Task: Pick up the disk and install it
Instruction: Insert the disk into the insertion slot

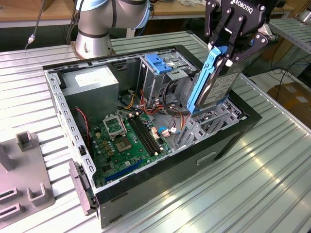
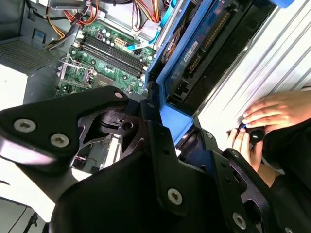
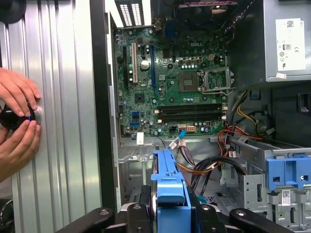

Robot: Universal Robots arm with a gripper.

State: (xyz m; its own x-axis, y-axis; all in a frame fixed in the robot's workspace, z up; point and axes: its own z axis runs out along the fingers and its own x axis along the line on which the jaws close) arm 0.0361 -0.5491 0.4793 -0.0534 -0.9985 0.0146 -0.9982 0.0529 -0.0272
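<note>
The disk (image 1: pixel 219 86), a grey metal drive in a blue plastic carrier, hangs on edge and tilted over the bay at the end of the open computer case (image 1: pixel 228 141) on the exterior view's right. My gripper (image 1: pixel 227 52) is around the disk's upper end, black fingers on either side of the blue rail. The disk's lower end is level with the case's rim, just above the bay. In the second wrist view the disk (image 2: pixel 194 51) runs away from my gripper (image 2: pixel 163 114) toward the case. In the first wrist view its blue carrier (image 3: pixel 170 187) sticks out between the fingers (image 3: pixel 141 208).
Inside the case lie a green motherboard (image 1: pixel 127 141), a grey power-supply box (image 1: pixel 92 83), a metal drive cage with a blue handle (image 1: pixel 159 63) and loose cables. A person's hands (image 3: pixel 17 121) rest on the ribbed table beside the case. A grey fixture (image 1: pixel 24 170) sits at the exterior view's left.
</note>
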